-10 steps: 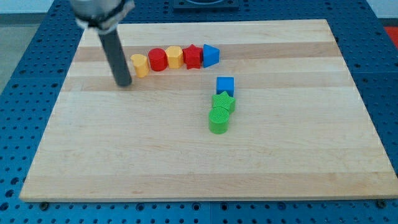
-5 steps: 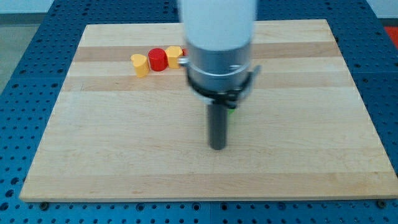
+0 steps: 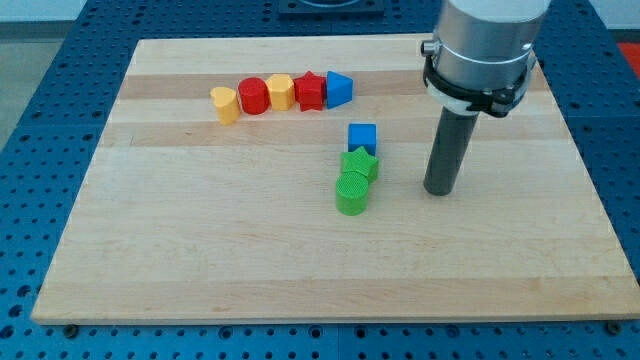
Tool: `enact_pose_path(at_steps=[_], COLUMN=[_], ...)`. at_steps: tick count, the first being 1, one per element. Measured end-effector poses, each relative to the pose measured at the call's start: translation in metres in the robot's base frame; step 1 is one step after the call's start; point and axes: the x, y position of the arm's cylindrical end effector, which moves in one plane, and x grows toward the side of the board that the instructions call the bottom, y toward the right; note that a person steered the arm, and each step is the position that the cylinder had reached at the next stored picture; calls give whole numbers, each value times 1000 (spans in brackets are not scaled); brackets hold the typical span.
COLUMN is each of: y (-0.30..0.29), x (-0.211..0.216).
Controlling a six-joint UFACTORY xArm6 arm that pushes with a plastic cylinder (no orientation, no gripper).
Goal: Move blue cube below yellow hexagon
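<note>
The blue cube [image 3: 362, 136] sits near the board's middle, touching a green star block [image 3: 360, 162] just below it. The yellow hexagon [image 3: 281, 91] stands in a row near the view's top left, between a red cylinder [image 3: 254, 96] and a red star block [image 3: 310, 91]. My tip [image 3: 438, 190] rests on the board to the right of the blue cube and green blocks, a clear gap away, touching no block.
A yellow heart-like block [image 3: 225, 104] ends the row on the left and a blue triangle block [image 3: 340, 88] ends it on the right. A green cylinder [image 3: 352, 193] sits below the green star. The wooden board [image 3: 200, 250] lies on a blue perforated table.
My tip swept from the left of the yellow block, across the board's middle, to the right of the blue cube. No block has moved.
</note>
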Motion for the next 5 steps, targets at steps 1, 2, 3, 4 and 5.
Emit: enact_pose_path(at_steps=[1,2,3,4,5], y=[-10,-19,-33,-59,-87], x=[-24,-37,-47,-47,-47])
